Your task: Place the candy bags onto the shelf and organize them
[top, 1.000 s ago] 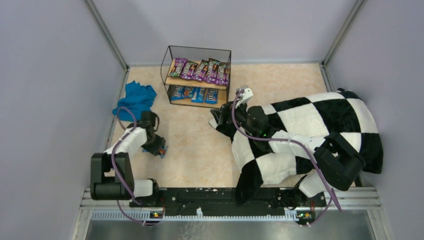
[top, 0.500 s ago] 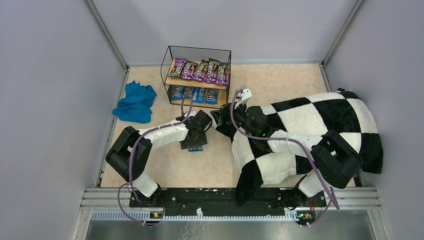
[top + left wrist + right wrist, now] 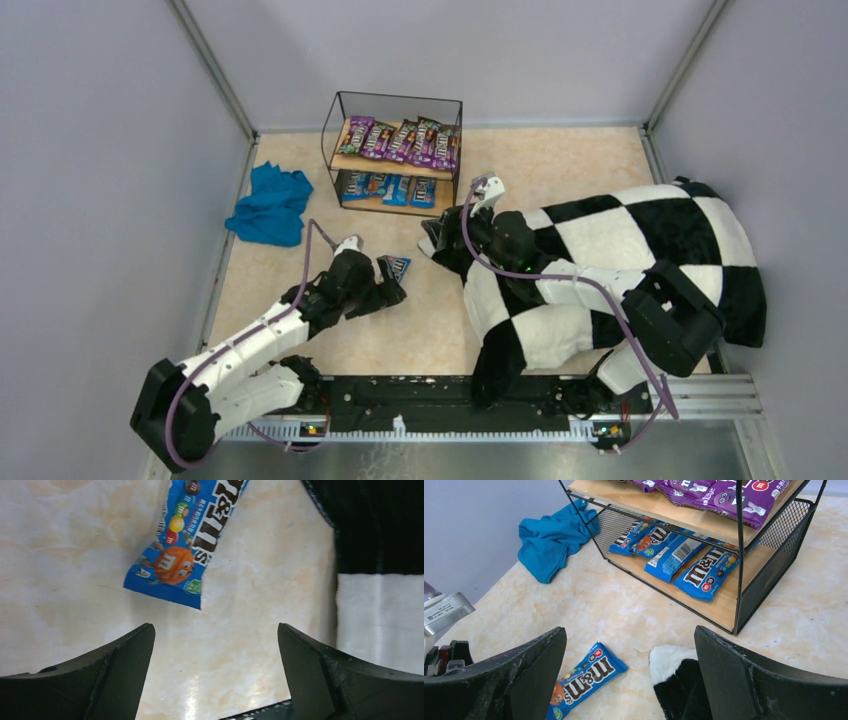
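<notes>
Two fingers of the left gripper stood wide apart, gripping nothing. One blue candy bag lay flat on the table just ahead of them, just released. The right gripper also gaped empty by the checkered blanket. Beyond was the shelf, with purple bags on top and blue bags below.

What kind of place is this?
Probably a robot test cell: plain grey walls enclose a table, two robot arms sit at its near edge, and a wire shelf holds candy bags.
</notes>
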Motion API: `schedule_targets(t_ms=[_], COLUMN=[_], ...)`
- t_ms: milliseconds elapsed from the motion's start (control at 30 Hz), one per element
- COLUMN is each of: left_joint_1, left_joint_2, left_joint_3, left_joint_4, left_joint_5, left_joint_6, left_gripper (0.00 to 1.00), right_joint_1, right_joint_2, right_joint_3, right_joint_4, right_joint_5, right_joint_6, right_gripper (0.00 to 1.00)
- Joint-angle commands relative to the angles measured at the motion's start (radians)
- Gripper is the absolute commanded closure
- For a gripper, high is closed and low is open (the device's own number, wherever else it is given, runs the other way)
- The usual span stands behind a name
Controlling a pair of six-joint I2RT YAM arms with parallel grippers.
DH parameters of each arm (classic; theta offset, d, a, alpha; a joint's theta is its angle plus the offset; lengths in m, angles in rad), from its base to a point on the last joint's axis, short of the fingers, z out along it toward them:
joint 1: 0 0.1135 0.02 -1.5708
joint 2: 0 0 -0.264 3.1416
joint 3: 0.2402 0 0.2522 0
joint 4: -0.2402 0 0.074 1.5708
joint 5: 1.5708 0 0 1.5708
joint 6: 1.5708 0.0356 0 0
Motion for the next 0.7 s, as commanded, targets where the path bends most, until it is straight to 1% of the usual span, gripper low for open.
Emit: schedule_targets(t_ms=[0,67,133,300,367,433,500,533,567,667], left_joint_1=[0.071,0.121,0.163,0.259,0.283,0.295,0.298,0.299,0.3,0.303], left_joint_2=[-0.064,-0.069,-0.09,-0.22,-0.254,-0.266,-0.261,-0.253,-0.246,-0.214], left_joint_3=[-0.108,-0.142,-0.173,-0.329,-0.413,-0.524,-0.606,-0.619,-0.614,-0.532], left_joint_4=[0.233,0.243,0.224,0.324,0.41,0.58,0.705,0.733,0.725,0.622], left_joint_5=[0.191,0.245,0.253,0.27,0.291,0.311,0.307,0.296,0.282,0.238], left_joint_6=[-0.137,-0.214,-0.294,-0.46,-0.548,-0.648,-0.72,-0.731,-0.719,-0.633], left_gripper=[0.01,0.01,0.01,0.01,0.02,0.06,0.11,0.14,0.17,0.24], right_joint_1=[-0.009,-0.009,-0.008,-0.01,-0.014,-0.016,-0.019,-0.019,-0.02,-0.022], right_joint_2=[-0.008,-0.006,-0.009,-0.02,-0.024,-0.025,-0.025,-0.026,-0.026,-0.024], right_joint_3=[0.021,0.02,0.018,0.011,0.008,0.007,0.006,0.006,0.005,0.006], right_joint_4=[0.042,0.043,0.043,0.042,0.045,0.048,0.05,0.051,0.052,0.055], right_joint_5=[-0.01,-0.01,-0.008,-0.001,-0.005,-0.009,-0.014,-0.016,-0.017,-0.02], right_joint_6=[0.011,0.012,0.011,0.007,0.009,0.013,0.017,0.018,0.02,0.021], right_gripper=[0.01,0.01,0.01,0.01,0.01,0.01,0.01,0.01,0.01,0.01])
